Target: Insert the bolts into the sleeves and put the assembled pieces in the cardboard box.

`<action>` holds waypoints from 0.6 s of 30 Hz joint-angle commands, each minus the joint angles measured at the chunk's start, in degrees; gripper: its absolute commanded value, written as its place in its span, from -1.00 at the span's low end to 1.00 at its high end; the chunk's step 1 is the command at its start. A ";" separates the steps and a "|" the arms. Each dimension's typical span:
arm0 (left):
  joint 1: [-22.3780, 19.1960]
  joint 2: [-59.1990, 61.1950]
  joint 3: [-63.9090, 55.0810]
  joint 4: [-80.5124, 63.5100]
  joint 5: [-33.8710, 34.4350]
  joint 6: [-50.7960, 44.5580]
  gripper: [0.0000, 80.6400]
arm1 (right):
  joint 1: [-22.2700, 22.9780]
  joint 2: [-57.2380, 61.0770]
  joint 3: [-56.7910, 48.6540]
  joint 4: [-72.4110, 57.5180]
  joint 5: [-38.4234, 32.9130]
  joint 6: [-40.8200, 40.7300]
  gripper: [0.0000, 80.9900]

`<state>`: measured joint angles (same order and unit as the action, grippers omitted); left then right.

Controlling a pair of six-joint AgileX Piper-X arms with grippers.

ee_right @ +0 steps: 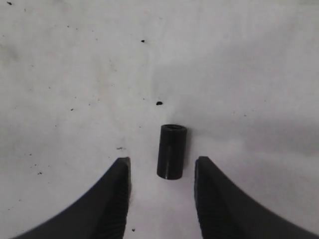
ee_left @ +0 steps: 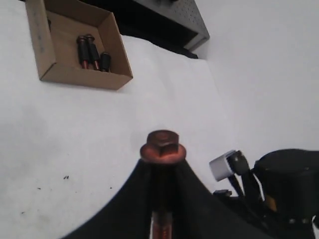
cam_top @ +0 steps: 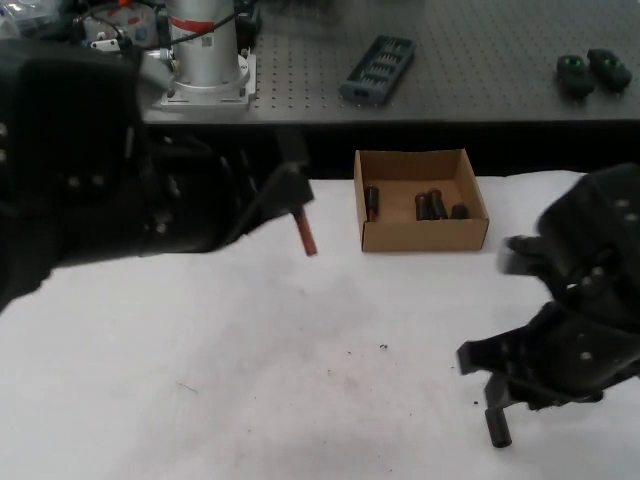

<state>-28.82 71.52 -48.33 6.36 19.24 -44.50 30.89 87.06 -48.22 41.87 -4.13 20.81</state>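
Note:
My left gripper (ee_left: 162,172) is shut on a copper bolt (ee_left: 162,149), whose hex head points up. In the high view this bolt (cam_top: 305,236) hangs above the white cloth, left of the cardboard box (cam_top: 420,238). The box (ee_left: 82,77) holds several dark assembled pieces (ee_left: 89,52). A black sleeve (ee_right: 172,151) lies on the cloth between the open fingers of my right gripper (ee_right: 163,162); the fingers do not touch it. In the high view the sleeve (cam_top: 497,427) lies near the front right, under the right gripper (cam_top: 493,385).
A white cloth (cam_top: 300,380) covers the bench in front. Behind it, a grey perforated plate (cam_top: 480,80) carries a silver post base (cam_top: 205,60), a blue-grey rack (cam_top: 377,68) and two dark green parts (cam_top: 593,72). The right arm (ee_left: 286,191) is well to the right of the left gripper.

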 commanded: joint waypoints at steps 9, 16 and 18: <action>5.90 -2.73 -0.18 -2.23 3.71 -2.72 -0.99 | 1.28 6.10 -0.68 0.35 2.33 -0.05 -0.23; 6.85 -2.73 -0.18 -2.23 4.65 -2.83 -0.99 | 1.28 6.39 -0.68 -1.38 2.34 -0.05 -0.23; 6.85 -2.73 -0.18 -2.23 4.65 -2.99 -0.99 | 1.28 6.57 -0.68 -1.39 2.34 0.16 -0.23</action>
<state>-22.12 69.55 -48.24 5.29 23.34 -46.53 32.02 93.43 -48.32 40.98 -1.81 20.81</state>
